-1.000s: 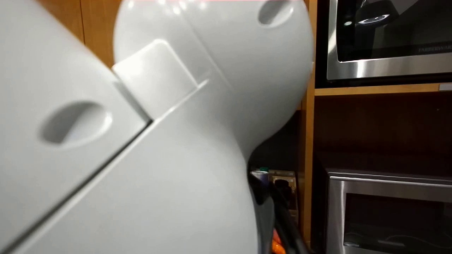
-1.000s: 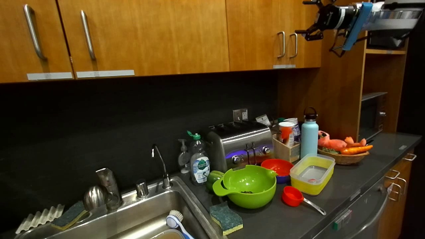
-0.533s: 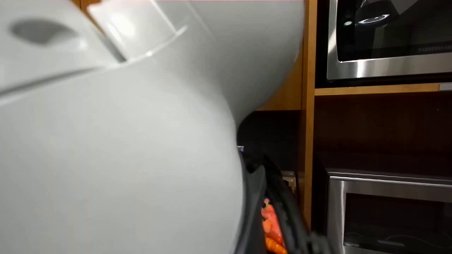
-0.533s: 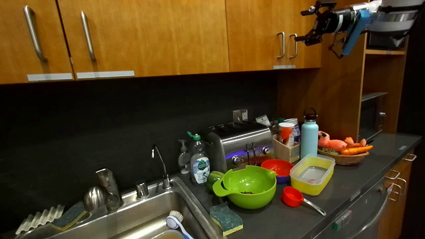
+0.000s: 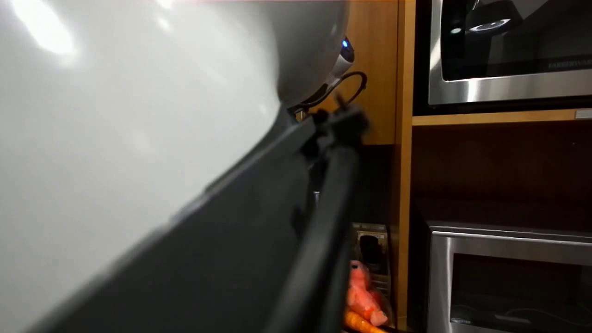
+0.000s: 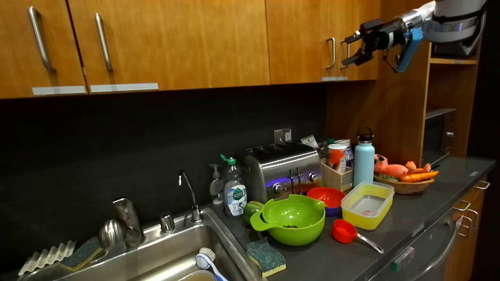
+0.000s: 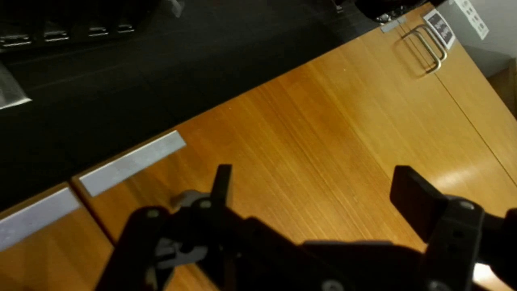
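Jaws lower vs 1s ago, wide open, empty, facing cab doors (image 7: 323, 161) abv table (image 6: 320, 257) back edge; prob. still positioning.

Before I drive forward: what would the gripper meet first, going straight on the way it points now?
Most likely the wooden cabinet door, seen in the wrist view between the open jaws of the gripper; nothing nearer shows in that line. How far off it stands is unclear.
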Robot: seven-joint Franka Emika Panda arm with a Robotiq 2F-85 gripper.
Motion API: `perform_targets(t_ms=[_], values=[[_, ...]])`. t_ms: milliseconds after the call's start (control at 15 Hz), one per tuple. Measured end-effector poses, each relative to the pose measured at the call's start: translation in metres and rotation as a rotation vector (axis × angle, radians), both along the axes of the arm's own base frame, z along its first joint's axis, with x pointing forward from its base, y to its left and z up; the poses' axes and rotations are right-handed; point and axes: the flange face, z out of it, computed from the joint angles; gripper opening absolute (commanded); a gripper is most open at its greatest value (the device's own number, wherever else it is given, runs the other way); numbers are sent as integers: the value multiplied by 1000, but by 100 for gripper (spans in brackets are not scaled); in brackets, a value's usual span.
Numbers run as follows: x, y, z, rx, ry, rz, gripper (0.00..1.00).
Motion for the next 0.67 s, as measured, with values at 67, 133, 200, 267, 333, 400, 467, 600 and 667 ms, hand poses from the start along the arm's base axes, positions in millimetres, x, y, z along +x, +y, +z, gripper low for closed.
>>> perform_targets(t_ms=[67, 133, 200, 267, 333, 400, 467, 600, 667], values=[[4, 0, -1, -26, -1, -3, 100], [8, -1, -2, -48, -2, -7, 100], [11, -2, -2, -70, -2, -10, 100], [15, -3, -1, -90, -3, -12, 100], [18, -4, -1, -108, -6, -16, 100], [21, -5, 1, -124, -8, -21, 100], [24, -6, 2, -138, -10, -26, 100], [29, -9, 4, -163, -14, -35, 100], [31, -11, 6, -173, -18, -41, 100]])
